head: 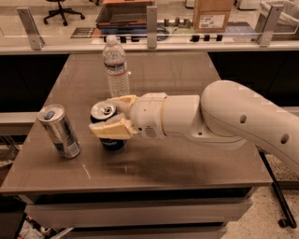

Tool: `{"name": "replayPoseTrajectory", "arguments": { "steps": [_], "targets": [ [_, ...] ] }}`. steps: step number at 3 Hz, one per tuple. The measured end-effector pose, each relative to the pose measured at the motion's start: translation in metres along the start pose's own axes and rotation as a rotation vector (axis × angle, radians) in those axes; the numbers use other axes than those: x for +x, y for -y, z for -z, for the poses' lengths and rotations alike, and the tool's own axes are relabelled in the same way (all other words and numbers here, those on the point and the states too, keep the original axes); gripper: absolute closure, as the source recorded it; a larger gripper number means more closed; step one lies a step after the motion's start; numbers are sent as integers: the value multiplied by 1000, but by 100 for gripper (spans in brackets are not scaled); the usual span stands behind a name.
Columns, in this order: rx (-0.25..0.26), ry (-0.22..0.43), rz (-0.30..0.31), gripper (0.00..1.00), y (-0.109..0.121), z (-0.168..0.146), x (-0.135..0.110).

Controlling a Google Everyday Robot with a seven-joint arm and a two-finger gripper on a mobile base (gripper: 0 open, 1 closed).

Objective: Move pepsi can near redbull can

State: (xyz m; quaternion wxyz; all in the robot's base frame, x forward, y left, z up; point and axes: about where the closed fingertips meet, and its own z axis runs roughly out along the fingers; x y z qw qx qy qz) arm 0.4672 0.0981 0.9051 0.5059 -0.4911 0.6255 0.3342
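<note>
The pepsi can (108, 140), short and dark blue with a silver top, stands upright left of the table's middle. My gripper (113, 115) reaches in from the right and its cream fingers (112, 129) are open around the can's upper half. The redbull can (60, 131), slim and silver-grey with a blue tab, stands upright a short way to the left of the pepsi can, near the table's left edge. The two cans do not touch.
A clear plastic water bottle (116, 66) stands just behind the gripper. The brown table (187, 168) has its front edge close below the cans. A counter with glass panels and a cardboard box (212, 14) runs behind the table.
</note>
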Motion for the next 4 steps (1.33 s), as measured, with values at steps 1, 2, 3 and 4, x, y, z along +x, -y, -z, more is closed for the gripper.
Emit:
{"name": "replayPoseTrajectory", "arguments": {
  "steps": [1, 2, 3, 4],
  "targets": [
    [-3, -1, 3, 36, -2, -1, -1],
    [-6, -1, 7, 13, -3, -2, -3],
    [-8, -2, 10, 0, -5, -4, -4],
    [-8, -2, 10, 0, -5, -4, -4]
  ]
}}
